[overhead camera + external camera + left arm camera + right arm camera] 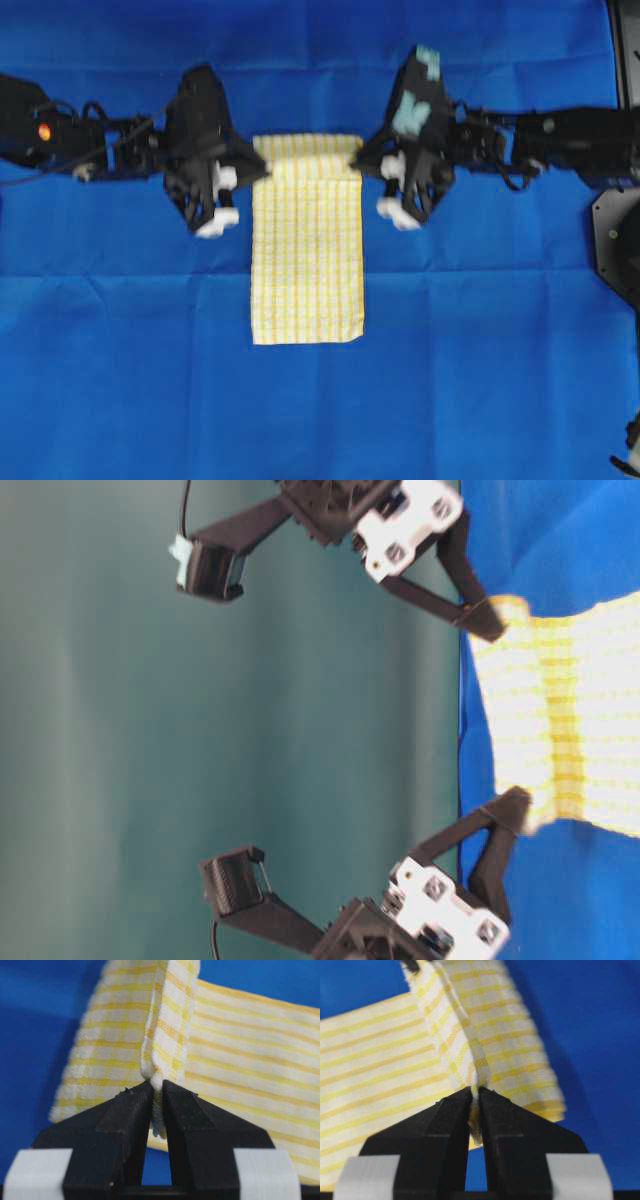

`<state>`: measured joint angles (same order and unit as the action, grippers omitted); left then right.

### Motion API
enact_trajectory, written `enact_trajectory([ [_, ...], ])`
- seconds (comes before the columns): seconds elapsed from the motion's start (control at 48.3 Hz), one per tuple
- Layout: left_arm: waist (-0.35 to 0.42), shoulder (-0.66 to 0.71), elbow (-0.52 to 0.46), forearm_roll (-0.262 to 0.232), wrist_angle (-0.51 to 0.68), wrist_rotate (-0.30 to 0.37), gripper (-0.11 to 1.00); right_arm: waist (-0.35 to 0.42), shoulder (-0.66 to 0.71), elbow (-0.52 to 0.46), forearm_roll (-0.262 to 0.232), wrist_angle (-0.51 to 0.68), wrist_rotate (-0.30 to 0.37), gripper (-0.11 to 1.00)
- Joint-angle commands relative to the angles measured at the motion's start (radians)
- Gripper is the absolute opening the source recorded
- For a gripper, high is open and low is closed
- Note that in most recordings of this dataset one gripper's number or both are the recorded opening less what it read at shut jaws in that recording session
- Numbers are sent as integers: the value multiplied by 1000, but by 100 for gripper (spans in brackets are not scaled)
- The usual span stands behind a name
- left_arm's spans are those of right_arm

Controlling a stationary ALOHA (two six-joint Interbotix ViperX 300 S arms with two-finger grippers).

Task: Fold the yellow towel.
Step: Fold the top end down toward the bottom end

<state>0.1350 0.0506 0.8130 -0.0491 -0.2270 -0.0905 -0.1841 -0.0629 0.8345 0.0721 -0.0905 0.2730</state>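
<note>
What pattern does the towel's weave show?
The yellow towel has fine yellow-and-white checks; clearest in the left wrist view.

yellow-white checked towel (pixel 306 250), blue cloth (pixel 480 360)

Overhead view: the left end effector (pixel 255 178) and right end effector (pixel 362 158) have their fingertips visible past their own black housings, slightly blurred, at the left and right edges of the yellow towel (pixel 306 260). Both arms are cut by the side edges. Table-level view: whole frame soft; towel (pixel 570 730) runs off the right edge, weave smeared. Wrist views: towel (pixel 240 1065) (pixel 370 1060) runs off frame on several sides; pinched cloth between the fingers (pixel 125 1125) (pixel 445 1130) mostly concealed.
</note>
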Motion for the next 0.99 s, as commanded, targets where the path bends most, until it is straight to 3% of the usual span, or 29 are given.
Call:
enact_trajectory([
  [0.0,-46,-29,0,-3,-3,-21,7,35,-32,6,17,-15,2,7],
  [0.248,-190,-44,14,-2,0,-86,7,163,-32,17,37,-23,0,7],
  [0.517,-291,-38,5,-3,23,-101,7,267,-25,15,54,-28,0,7],
  [0.973,-350,11,-15,-2,20,-100,7,319,44,-3,57,-21,0,7],
])
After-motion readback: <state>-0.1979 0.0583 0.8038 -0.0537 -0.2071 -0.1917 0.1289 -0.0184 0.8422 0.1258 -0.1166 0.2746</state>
